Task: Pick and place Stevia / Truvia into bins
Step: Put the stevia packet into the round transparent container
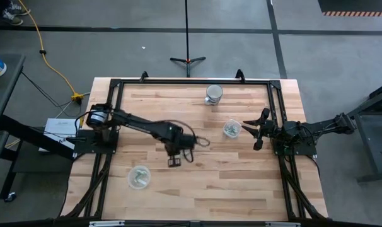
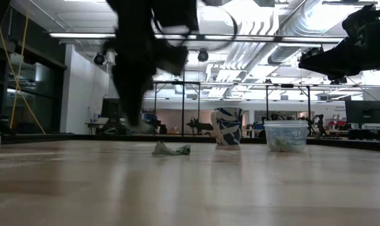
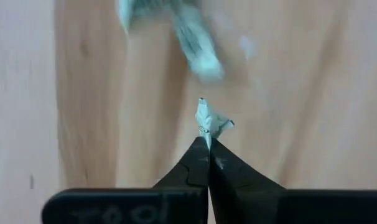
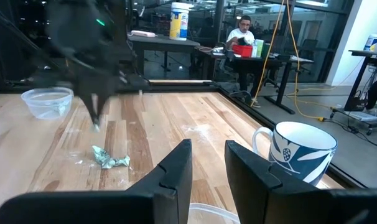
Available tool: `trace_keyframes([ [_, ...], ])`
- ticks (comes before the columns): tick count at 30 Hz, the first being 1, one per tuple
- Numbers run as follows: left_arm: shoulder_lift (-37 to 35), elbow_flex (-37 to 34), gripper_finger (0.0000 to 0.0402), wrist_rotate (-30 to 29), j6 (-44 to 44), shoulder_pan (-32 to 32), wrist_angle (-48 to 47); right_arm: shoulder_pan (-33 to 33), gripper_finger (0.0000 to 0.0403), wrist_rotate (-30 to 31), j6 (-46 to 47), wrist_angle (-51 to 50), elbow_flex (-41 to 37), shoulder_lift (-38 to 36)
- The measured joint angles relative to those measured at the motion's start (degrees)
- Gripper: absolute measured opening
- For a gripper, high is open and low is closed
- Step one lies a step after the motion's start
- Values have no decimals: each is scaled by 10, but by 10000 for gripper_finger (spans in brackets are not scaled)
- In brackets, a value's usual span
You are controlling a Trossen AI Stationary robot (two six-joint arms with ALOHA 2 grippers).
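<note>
My left gripper (image 3: 208, 142) is over the middle of the table (image 1: 174, 162), shut on one small pale green and white packet (image 3: 208, 119). More packets (image 3: 195, 37) show as a blur on the wood below it. A crumpled packet (image 2: 171, 149) lies flat on the table (image 4: 111, 157). One clear cup (image 1: 232, 128) with packets in it stands right of centre, just in front of my right gripper (image 1: 257, 129). A second clear cup (image 1: 139, 176) with packets stands near the table's left near part (image 4: 47, 101). My right gripper (image 4: 207, 165) is open and holds nothing. My left gripper pinches one packet between its two fingertips (image 3: 198, 155), by the packet's near edge (image 3: 207, 132). The fingers come from above, pointing down. The rest of the packet sticks out past the tips, crumpled, and is off the wood.
A white mug with blue pattern (image 1: 213, 94) stands near the table's far edge (image 4: 300, 152). A black frame (image 1: 191, 82) runs around the tabletop. A loose packet lies on the wood between the two clear cups. A person sits at a desk far behind the table (image 4: 241, 34).
</note>
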Motion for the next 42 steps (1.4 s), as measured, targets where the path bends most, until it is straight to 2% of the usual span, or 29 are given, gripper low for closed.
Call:
trace_keyframes([
  [6, -4, 61, 23, 8, -82, -92, -146, 0, 87, -2, 2, -2, 0, 4],
  [13, -4, 62, 32, 42, -213, -203, -286, 0, 87, -2, 4, 0, 0, 4],
  [19, -11, 62, 24, 47, -255, -267, -271, 0, 87, -1, 1, 22, 0, 3],
  [22, -10, 62, 50, 1, -314, -285, -264, 0, 87, -1, 0, 31, 0, 3],
  [24, -11, 62, 86, -18, -337, -288, -270, 0, 87, -1, 0, 34, 0, 3],
  [30, -10, 61, 184, -25, -356, -285, -303, 0, 87, -1, 0, 35, 0, 4],
  [33, -11, 61, 219, -85, -345, -271, -295, 0, 87, -1, -3, 35, 0, 4],
  [35, -12, 61, 237, -154, -325, -252, -253, 0, 87, -1, -8, 35, 0, 4],
  [37, -13, 61, 250, -193, -281, -226, -187, 0, 87, -1, -8, 35, 0, 4],
  [40, -12, 60, 261, -216, -206, -180, -78, 0, 87, -1, -6, 35, 0, 4],
  [42, -8, 50, 263, -210, -157, -145, -2, 0, 87, -3, -6, 35, 0, 4],
])
